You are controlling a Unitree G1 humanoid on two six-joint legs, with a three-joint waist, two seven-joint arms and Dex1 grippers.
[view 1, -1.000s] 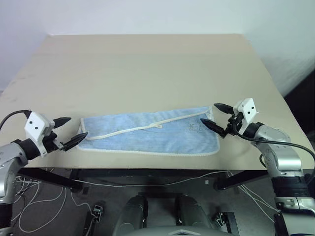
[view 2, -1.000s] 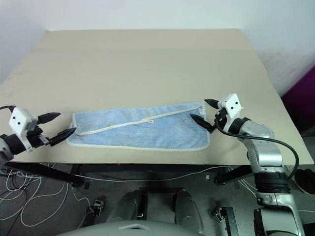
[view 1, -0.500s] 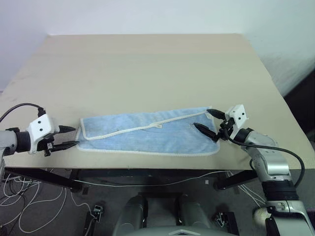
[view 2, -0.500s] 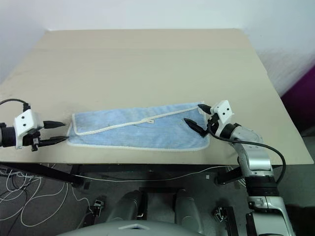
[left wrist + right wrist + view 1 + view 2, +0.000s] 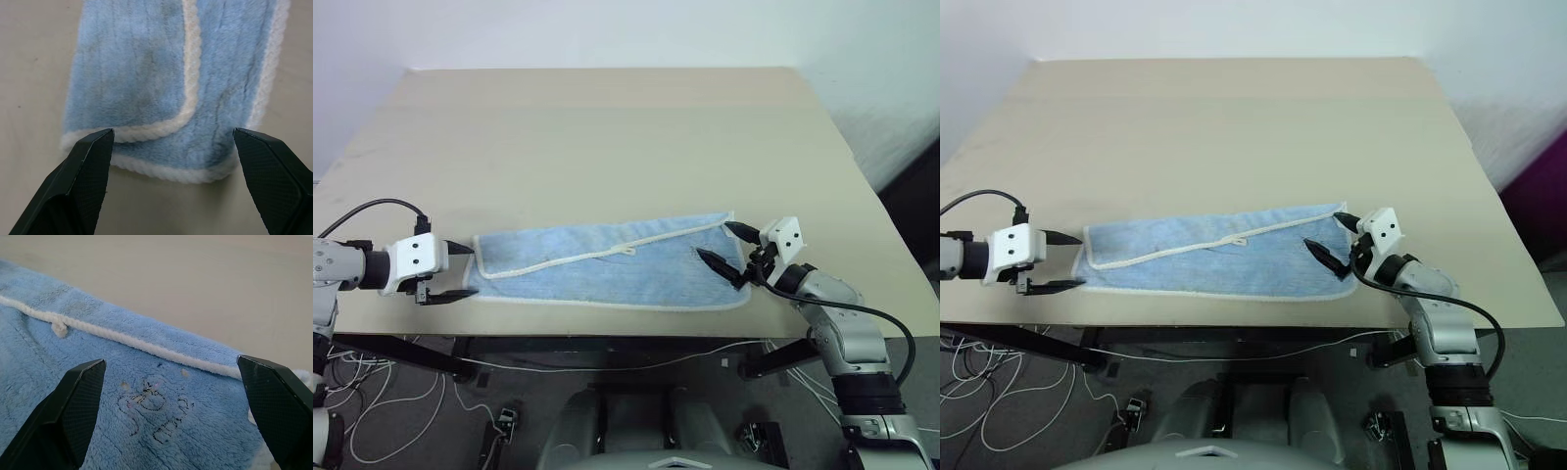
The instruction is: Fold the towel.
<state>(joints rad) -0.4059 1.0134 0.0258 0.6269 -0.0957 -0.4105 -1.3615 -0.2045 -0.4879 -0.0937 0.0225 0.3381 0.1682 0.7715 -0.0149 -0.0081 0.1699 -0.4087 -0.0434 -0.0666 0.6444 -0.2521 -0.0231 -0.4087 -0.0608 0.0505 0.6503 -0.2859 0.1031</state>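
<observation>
I counted one towel (image 5: 612,266), light blue with a whitish piped edge, lying on one desk (image 5: 607,137). It carried one small embroidered mark (image 5: 154,413). My two grippers were there, the left gripper (image 5: 457,270) and the right gripper (image 5: 724,249), each with two black fingers spread apart.

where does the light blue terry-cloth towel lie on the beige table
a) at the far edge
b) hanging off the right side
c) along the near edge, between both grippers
c, the towel lies flat by the table's near edge, with the left gripper and right gripper at its ends.
</observation>
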